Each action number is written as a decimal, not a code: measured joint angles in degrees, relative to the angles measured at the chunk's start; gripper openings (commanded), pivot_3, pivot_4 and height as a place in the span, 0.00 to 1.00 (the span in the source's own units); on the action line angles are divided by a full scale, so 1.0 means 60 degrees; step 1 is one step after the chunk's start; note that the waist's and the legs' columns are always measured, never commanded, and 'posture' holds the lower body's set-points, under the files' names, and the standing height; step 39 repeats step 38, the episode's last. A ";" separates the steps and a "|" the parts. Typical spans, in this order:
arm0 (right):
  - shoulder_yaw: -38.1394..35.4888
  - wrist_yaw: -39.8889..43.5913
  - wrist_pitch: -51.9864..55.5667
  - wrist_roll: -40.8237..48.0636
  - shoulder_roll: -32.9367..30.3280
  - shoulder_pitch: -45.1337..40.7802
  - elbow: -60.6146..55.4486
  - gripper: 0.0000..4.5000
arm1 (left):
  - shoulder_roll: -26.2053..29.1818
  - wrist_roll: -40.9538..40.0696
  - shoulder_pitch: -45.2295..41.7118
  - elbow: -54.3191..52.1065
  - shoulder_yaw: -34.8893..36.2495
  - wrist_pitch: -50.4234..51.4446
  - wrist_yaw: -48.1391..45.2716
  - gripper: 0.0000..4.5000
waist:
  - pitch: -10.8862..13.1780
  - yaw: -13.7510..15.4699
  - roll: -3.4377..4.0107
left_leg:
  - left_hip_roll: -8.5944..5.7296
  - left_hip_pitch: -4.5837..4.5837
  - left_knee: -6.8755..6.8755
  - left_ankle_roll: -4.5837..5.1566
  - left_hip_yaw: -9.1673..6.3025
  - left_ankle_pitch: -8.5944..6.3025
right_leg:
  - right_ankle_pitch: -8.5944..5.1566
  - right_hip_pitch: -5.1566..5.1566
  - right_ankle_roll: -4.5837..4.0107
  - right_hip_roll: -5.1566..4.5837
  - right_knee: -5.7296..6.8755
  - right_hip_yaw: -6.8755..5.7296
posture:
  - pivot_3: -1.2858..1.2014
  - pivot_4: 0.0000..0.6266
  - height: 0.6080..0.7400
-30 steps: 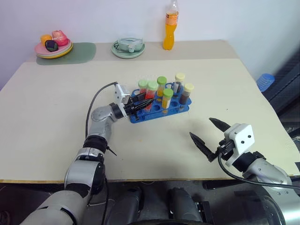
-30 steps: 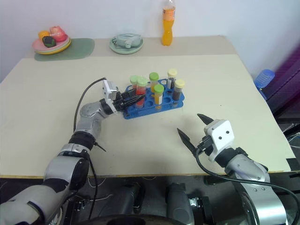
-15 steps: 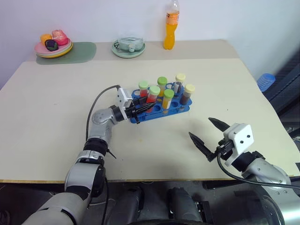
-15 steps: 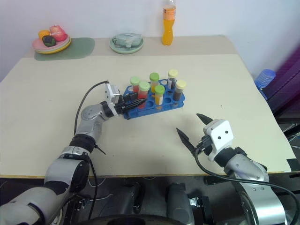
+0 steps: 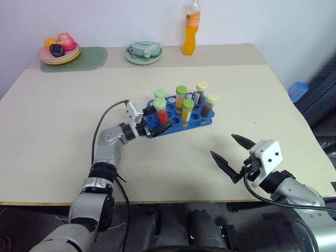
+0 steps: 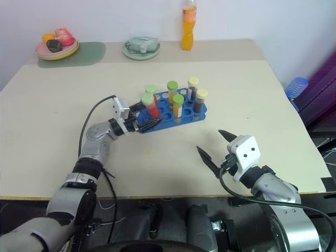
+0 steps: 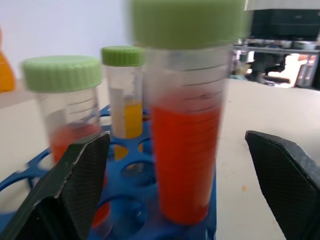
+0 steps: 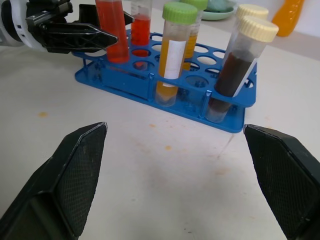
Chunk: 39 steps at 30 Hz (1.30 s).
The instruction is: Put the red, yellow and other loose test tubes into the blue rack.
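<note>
Standing upright in the near left corner of the blue rack (image 5: 181, 116), the red tube (image 5: 160, 111) with its green cap sits squarely between the released jaws of the left gripper (image 5: 156, 122), its long axis vertical and its lower end down in a hole. In the left wrist view both fingers (image 7: 75, 180) stand clear of the tube wall on either side, so nothing is grasped. The left gripper lies almost level, reaching in from the rack's left end, which puts the tube straight ahead of it; judged from this, the coming move is a plain retreat along the gripper's own line, away from the rack, without brushing the tube or dragging the rack with it.

Five other tubes stand in the rack: a second red one (image 5: 160, 98) just behind, two yellow-orange ones with green caps (image 5: 187, 110) toward the middle, and two with cream caps (image 5: 209, 104) at the right end, the nearer of which holds brown liquid. No loose tube is to be seen on the worktop (image 5: 63, 126), so the task looks finished or nearly so.

The right gripper (image 5: 232, 156) hovers over the worktop's near right part, well apart from the rack, jaws spread wide and empty. The left arm is by far the nearer to the rack.
</note>
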 measured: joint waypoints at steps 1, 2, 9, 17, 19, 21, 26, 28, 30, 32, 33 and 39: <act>-0.0051 0.0055 -0.0015 0.0023 -0.0005 0.0002 0.0055 1.00 | 0.0096 -0.0007 0.0217 -0.0216 0.0004 0.0036 0.0024 0.99 | 0.0000 -0.0003 0.0000 | 0.0000 0.0000 -0.0001 0.0000 0.0000 0.0000 | 0.0000 0.0000 0.0000 0.0000 0.0000 0.0002 | 0.52 0.24 1.00; -0.0107 0.0103 -0.0031 0.0035 -0.0010 0.0013 0.0128 1.00 | 0.0213 -0.0024 0.0485 -0.0470 0.0011 0.0089 0.0028 0.99 | 0.0000 -0.0004 0.0001 | 0.0000 0.0000 -0.0002 0.0000 0.0000 0.0000 | 0.0000 -0.0001 -0.0001 0.0000 0.0001 0.0004 | 0.52 0.24 1.00; -0.0251 0.0615 -0.0211 0.0037 -0.0214 -0.0037 0.0862 1.00 | 0.1190 -0.0270 0.1702 -0.1273 0.0330 0.0483 -0.0003 0.99 | -0.0002 -0.0012 0.0010 | 0.0000 0.0003 -0.0009 -0.0001 -0.0001 -0.0001 | -0.0001 -0.0001 -0.0003 -0.0001 -0.0001 0.0006 | 0.52 0.24 1.00; -0.0296 0.1251 -0.0692 0.0039 -0.0379 -0.0133 0.1771 1.00 | 0.1743 -0.0500 0.2712 -0.1178 0.1143 0.0353 0.0622 0.99 | -0.0003 0.0021 0.0012 | 0.0000 0.0001 -0.0008 -0.0001 -0.0001 -0.0003 | -0.0002 0.0002 -0.0004 -0.0005 -0.0007 0.0007 | 0.52 0.24 1.00; -0.0334 0.1392 -0.0849 0.0041 -0.0388 -0.0099 0.2084 1.00 | 0.1829 -0.0457 0.2864 -0.1170 0.1250 0.0269 0.0973 0.99 | -0.0003 0.0021 0.0013 | 0.0001 0.0002 -0.0010 -0.0001 -0.0001 -0.0003 | -0.0002 0.0002 -0.0004 -0.0005 -0.0006 0.0007 | 0.52 0.24 1.00; -0.0339 0.1479 -0.0968 0.0023 -0.0388 -0.0064 0.2376 1.00 | 0.1884 -0.0498 0.2978 -0.1183 0.1386 0.0282 0.1241 0.99 | -0.0007 0.0003 0.0019 | 0.0001 0.0005 -0.0012 -0.0002 -0.0001 -0.0004 | -0.0002 0.0002 -0.0005 -0.0004 -0.0005 0.0008 | 0.52 0.24 1.00; -0.0597 0.1659 -0.1462 -0.0062 -0.0405 0.0201 0.2974 1.00 | 0.2132 -0.0496 0.3324 -0.1323 0.1596 0.0305 0.1809 0.99 | -0.0026 -0.0026 0.0051 | 0.0002 0.0014 -0.0023 -0.0004 0.0001 -0.0004 | -0.0003 0.0002 -0.0005 -0.0003 -0.0004 0.0015 | 0.52 0.24 1.00; -0.0737 0.1655 -0.1566 -0.0062 -0.0405 0.0271 0.3044 1.00 | 0.2219 -0.0476 0.3513 -0.1527 0.1618 0.0407 0.2031 0.99 | -0.0031 -0.0019 0.0059 | 0.0002 0.0014 -0.0024 -0.0004 0.0001 -0.0005 | -0.0003 0.0002 -0.0006 -0.0003 -0.0004 0.0017 | 0.52 0.24 1.00; -0.0821 0.1654 -0.1639 -0.0059 -0.0404 0.0309 0.3117 1.00 | 0.2275 -0.0358 0.3745 -0.1874 0.1609 0.0504 0.2318 0.99 | -0.0032 -0.0012 0.0061 | 0.0002 0.0014 -0.0025 -0.0005 0.0001 -0.0006 | -0.0003 0.0002 -0.0006 -0.0004 -0.0005 0.0017 | 0.52 0.24 1.00; -0.0919 0.1694 -0.1724 -0.0060 -0.0404 0.0368 0.3233 1.00 | 0.2357 -0.0224 0.4043 -0.2370 0.1566 0.0724 0.2555 0.99 | -0.0032 -0.0005 0.0061 | 0.0002 0.0013 -0.0024 -0.0006 0.0001 -0.0007 | -0.0003 0.0003 -0.0006 -0.0004 -0.0006 0.0017 | 0.52 0.24 1.00; -0.0962 0.1734 -0.1770 -0.0058 -0.0406 0.0388 0.3275 1.00 | 0.2428 -0.0206 0.4214 -0.2635 0.1543 0.0890 0.2559 0.99 | -0.0031 -0.0010 0.0061 | 0.0002 0.0013 -0.0025 -0.0006 0.0002 -0.0007 | -0.0003 0.0003 -0.0006 -0.0005 -0.0007 0.0019 | 0.52 0.24 1.00; -0.1147 0.2006 -0.1906 -0.0051 -0.0638 0.0432 0.3502 1.00 | 0.2920 -0.0400 0.5158 -0.4068 0.1497 0.1924 0.2231 0.99 | -0.0029 0.0012 0.0064 | 0.0003 0.0010 -0.0024 -0.0021 0.0002 -0.0017 | -0.0013 0.0003 -0.0023 -0.0005 -0.0009 0.0018 | 0.52 0.24 1.00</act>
